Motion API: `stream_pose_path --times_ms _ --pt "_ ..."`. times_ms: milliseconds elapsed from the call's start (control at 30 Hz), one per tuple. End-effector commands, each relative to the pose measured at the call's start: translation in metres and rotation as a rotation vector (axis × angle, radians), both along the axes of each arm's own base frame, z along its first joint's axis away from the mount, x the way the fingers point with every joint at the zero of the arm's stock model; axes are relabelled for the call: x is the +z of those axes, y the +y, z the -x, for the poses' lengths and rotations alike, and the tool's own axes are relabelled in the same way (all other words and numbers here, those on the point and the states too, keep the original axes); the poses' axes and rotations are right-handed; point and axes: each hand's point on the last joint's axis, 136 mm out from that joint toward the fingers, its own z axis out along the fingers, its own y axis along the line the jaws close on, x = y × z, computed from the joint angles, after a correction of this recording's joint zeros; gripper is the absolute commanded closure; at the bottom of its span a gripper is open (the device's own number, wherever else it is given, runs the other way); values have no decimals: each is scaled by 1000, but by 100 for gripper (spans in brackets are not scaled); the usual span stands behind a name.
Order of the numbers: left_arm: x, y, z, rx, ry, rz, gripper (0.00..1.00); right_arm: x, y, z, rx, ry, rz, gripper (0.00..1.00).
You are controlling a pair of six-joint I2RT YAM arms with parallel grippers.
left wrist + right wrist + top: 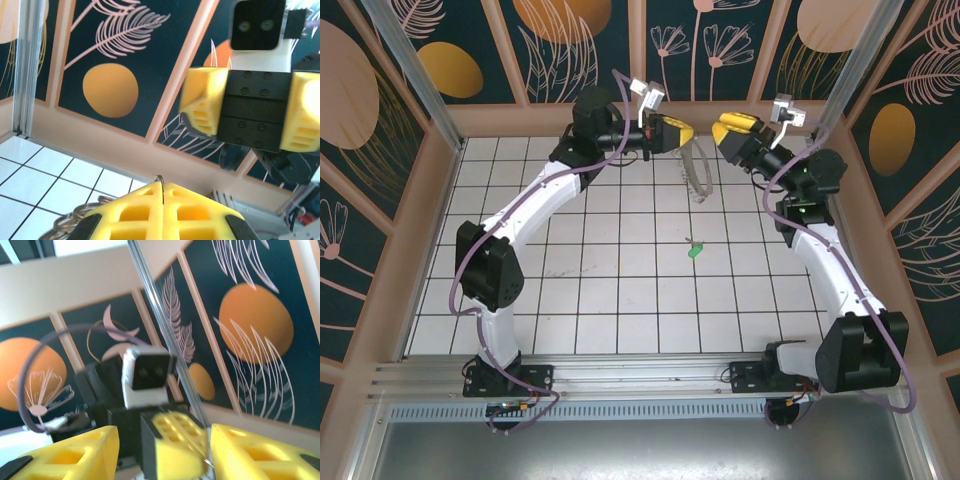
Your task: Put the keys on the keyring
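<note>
Toward the far end of the white tiled bench (620, 300), I am holding both arms raised, their yellow ends facing each other, close but not touching. The left gripper (672, 133) is pointing right, and its jaws are pressing together on the keyring (699, 176), a thin grey loop with a bumpy rim that is dangling from them toward the tiles. I cannot tell whether its low end is touching the bench.

Through the left wrist camera, I am seeing the two yellow fingers (200, 210) meeting along a closed seam. A sliver of wire is poking up out of that seam, and grey coils of the loop are bunching just beside it at lower left.

The right gripper (734, 129) is pointing left, its jaws standing spread and gripping nothing. Through the right wrist camera, the other arm's yellow tip is sitting in the gap between them.

The key (695, 250), tiny with a bright green head, is lying alone on the tiles nearer to me, well apart from both grippers.
</note>
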Motion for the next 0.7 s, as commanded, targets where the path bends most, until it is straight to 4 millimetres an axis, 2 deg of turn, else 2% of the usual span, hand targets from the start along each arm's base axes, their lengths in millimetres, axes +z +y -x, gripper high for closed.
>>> stream_pose_path --times_ms 0,333,567,667 --pt "18 9 30 -83 -119 -45 100 -19 2 3 47 20 100 53" --pt "18 12 46 -168 -111 -44 100 -42 17 18 205 22 134 58" --pt "22 12 50 -186 -100 -25 100 -58 28 19 233 49 150 59" --pt "22 12 50 -187 -98 -22 100 -62 30 16 239 59 143 63"
